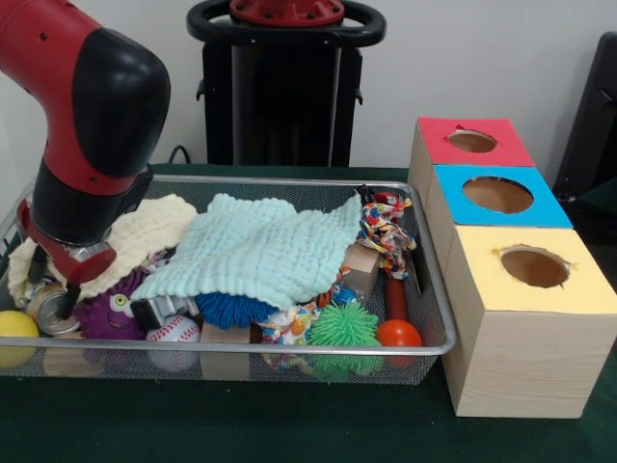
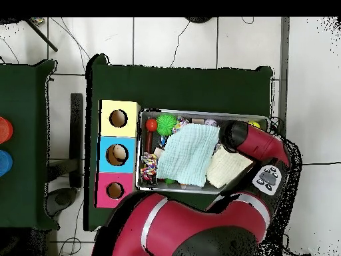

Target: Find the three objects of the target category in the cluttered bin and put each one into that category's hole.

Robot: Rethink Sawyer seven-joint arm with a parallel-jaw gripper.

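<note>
A wire mesh bin [image 1: 289, 181] holds a jumble of toys under a pale green cloth [image 1: 260, 246] and a cream cloth [image 1: 145, 224]. My gripper [image 1: 63, 301] is down in the bin's left end, right by a metal can [image 1: 46, 311] and a purple plush toy [image 1: 111, 313]. It holds nothing. A baseball [image 1: 174, 340], a yellow ball [image 1: 14, 326], a blue spiky ball [image 1: 231, 309], a green spiky ball [image 1: 342, 326] and an orange ball [image 1: 398, 334] lie along the front. From overhead, the arm [image 2: 256, 143] covers the gripper.
Three wooden boxes stand beside the bin, with a red-topped hole [image 1: 472, 141], a blue-topped hole [image 1: 497, 194] and a yellow-topped hole [image 1: 534, 266]. A colourful rope toy [image 1: 386, 230] and a wooden block [image 1: 362, 270] lie at the bin's right end.
</note>
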